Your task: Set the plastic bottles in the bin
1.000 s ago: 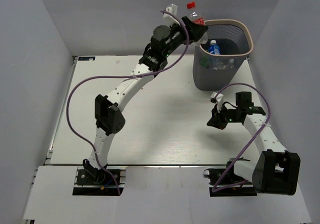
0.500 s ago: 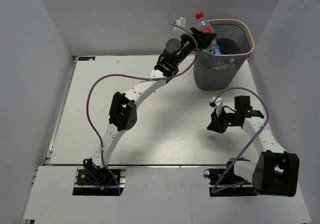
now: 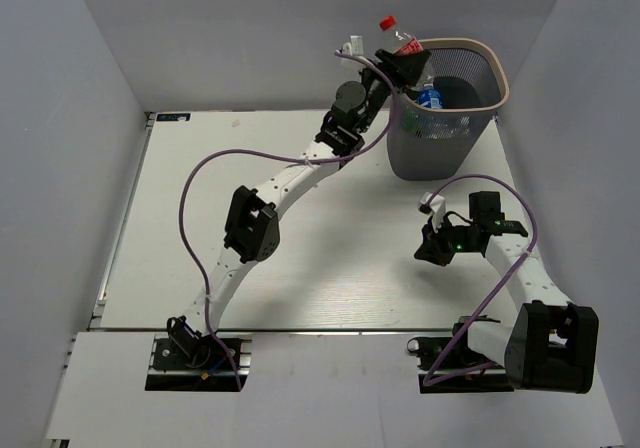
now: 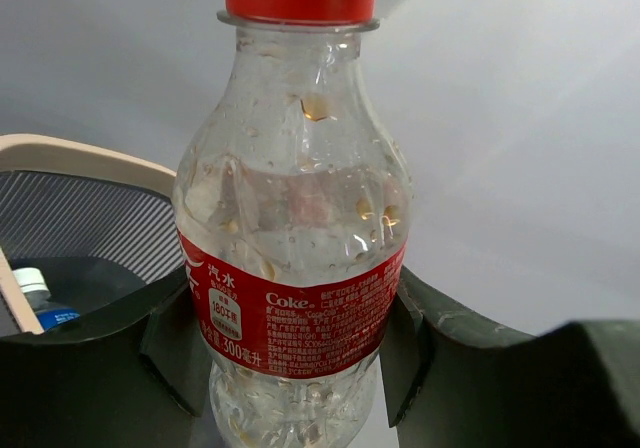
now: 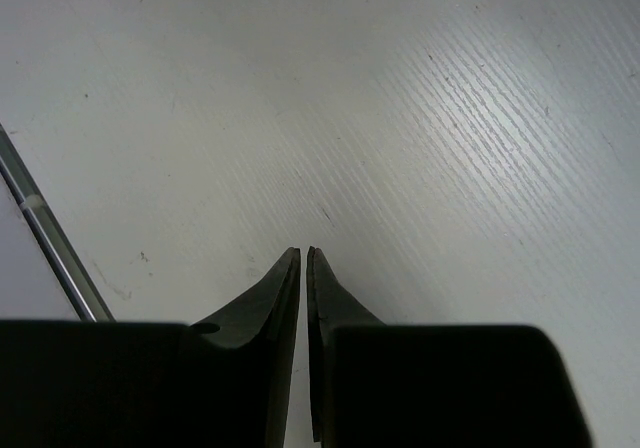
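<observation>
My left gripper (image 3: 402, 60) is shut on a clear Coke bottle (image 4: 292, 218) with a red cap and red label, held at the bin's left rim. The bottle (image 3: 397, 38) tilts up and left of the bin (image 3: 447, 108), a dark mesh wastebasket with a beige rim (image 4: 70, 154). A bottle with a blue label (image 3: 429, 96) lies inside the bin and also shows in the left wrist view (image 4: 40, 298). My right gripper (image 3: 428, 250) is shut and empty, low over the bare table (image 5: 400, 118). Other bottles show through the bin's mesh.
The white table (image 3: 200, 218) has a metal rail at its left edge. Grey walls stand on three sides. The bin sits at the back right corner. Purple cables loop off both arms.
My left arm reached further toward the bin with the Coke bottle, then the bottle tilted back to the left over the rim. The right arm barely moved.
</observation>
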`<state>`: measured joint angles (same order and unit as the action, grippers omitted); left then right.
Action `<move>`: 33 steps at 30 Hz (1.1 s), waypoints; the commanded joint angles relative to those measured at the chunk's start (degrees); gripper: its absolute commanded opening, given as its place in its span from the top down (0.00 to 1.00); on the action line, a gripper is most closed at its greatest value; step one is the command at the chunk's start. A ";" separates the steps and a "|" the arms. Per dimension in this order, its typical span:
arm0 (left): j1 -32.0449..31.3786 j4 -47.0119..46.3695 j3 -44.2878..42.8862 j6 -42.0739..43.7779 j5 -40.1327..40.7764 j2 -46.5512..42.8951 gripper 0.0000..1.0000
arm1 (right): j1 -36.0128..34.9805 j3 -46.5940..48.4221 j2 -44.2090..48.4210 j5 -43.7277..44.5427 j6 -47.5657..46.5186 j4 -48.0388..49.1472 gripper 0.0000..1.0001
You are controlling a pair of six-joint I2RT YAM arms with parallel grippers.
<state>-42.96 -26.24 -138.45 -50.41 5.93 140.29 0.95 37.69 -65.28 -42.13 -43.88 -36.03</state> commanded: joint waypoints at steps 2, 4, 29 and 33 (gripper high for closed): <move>-1.69 0.05 -4.10 3.48 5.22 2.44 0.48 | -0.16 -0.25 -0.03 -0.23 -0.07 0.87 0.87; -1.69 0.05 -4.71 3.48 5.93 3.15 0.45 | -0.16 -0.16 -0.20 -0.23 -0.07 0.79 0.87; -2.22 4.27 0.46 13.49 8.13 -5.01 0.00 | -0.16 0.27 -2.49 -0.41 -0.86 0.43 0.67; -2.22 5.31 7.22 21.21 6.03 -14.29 0.00 | 0.01 -0.07 -0.74 0.38 3.79 4.29 0.32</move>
<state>-44.82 -21.93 -134.08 -36.67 13.43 138.76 0.95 37.58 -67.42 -41.58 -42.63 -35.42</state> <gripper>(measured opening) 0.997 0.628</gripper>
